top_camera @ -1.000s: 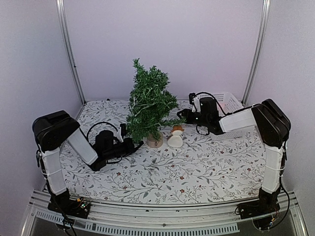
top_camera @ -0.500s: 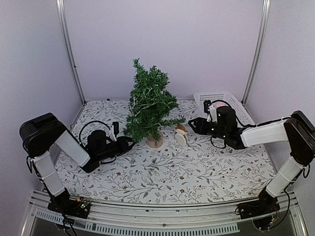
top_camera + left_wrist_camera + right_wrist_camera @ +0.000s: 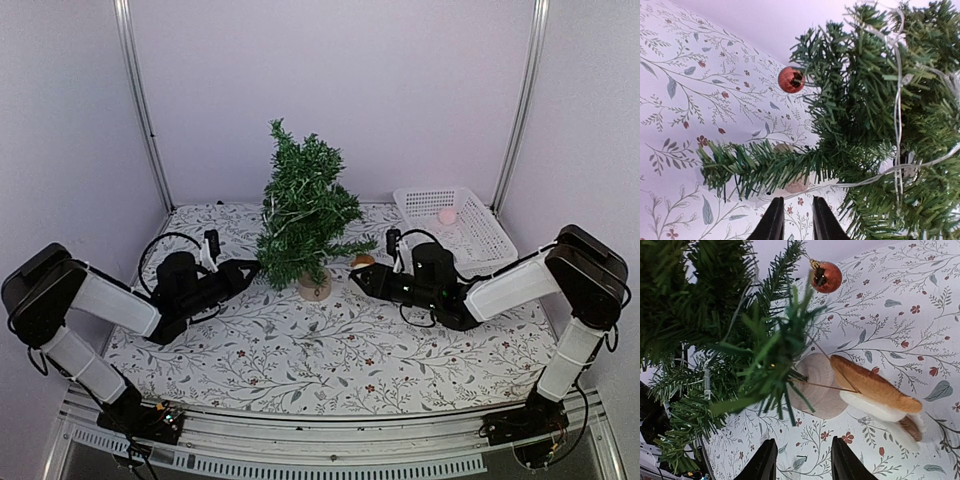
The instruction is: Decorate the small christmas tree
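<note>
Beside the small christmas tree (image 3: 300, 215), left claw (image 3: 795, 201) and right claw (image 3: 803, 441) are being held released, empty, ideally clear of branches.

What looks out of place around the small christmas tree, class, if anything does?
Nothing: a white and orange ornament hangs by its string from a branch tip beside the wooden stump of the small christmas tree, while the red ball hangs from a branch. Nothing stands out.
</note>
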Motion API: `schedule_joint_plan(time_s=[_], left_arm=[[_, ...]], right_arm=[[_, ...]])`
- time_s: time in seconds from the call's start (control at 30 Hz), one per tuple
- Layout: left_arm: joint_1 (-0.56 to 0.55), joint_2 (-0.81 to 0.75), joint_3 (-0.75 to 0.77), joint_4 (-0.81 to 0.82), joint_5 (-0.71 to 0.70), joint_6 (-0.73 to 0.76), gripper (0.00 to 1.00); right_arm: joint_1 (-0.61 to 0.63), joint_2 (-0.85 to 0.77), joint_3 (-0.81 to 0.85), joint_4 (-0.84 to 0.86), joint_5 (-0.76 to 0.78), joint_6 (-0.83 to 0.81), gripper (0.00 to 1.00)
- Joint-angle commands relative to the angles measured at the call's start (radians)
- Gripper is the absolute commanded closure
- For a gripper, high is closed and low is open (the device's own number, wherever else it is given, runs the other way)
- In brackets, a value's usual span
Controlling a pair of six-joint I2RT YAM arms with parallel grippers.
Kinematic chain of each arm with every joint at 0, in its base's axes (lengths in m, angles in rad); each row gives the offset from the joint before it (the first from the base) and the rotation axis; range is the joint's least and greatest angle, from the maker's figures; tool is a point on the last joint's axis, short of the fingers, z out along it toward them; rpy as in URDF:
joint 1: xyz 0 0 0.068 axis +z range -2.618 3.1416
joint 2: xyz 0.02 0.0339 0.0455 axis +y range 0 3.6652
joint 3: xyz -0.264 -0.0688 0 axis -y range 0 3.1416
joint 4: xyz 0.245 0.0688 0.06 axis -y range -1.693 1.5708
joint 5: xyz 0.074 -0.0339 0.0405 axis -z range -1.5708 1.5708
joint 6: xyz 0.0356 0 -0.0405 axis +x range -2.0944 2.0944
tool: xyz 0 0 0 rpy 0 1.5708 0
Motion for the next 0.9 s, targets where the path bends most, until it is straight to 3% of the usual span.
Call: schedule_joint_plan(time_s=[0.0,0.3,0.53,0.87], left_arm=[[0.028,-0.073,-0.023,-0.089,-0.047,0.044,0.78],[0.039,-0.167,-0.059,-0.135,-0.109,0.052,0.78],[0.046,-0.179,-0.046,-0.161,-0.1,0.078,0.78],[0.061,-0.175,-0.045,-0.163,-0.083,0.092,0.78]], right_arm=[[0.04,0.09,0.082,0.082,0.058,0.062,0.6],[0.081,0.273,0.21,0.102,0.167,0.154,0.6],[0.091,0.374,0.311,0.006,0.22,0.213,0.63],[0.06,0.337,0.229,-0.012,0.275,0.226,0.64]])
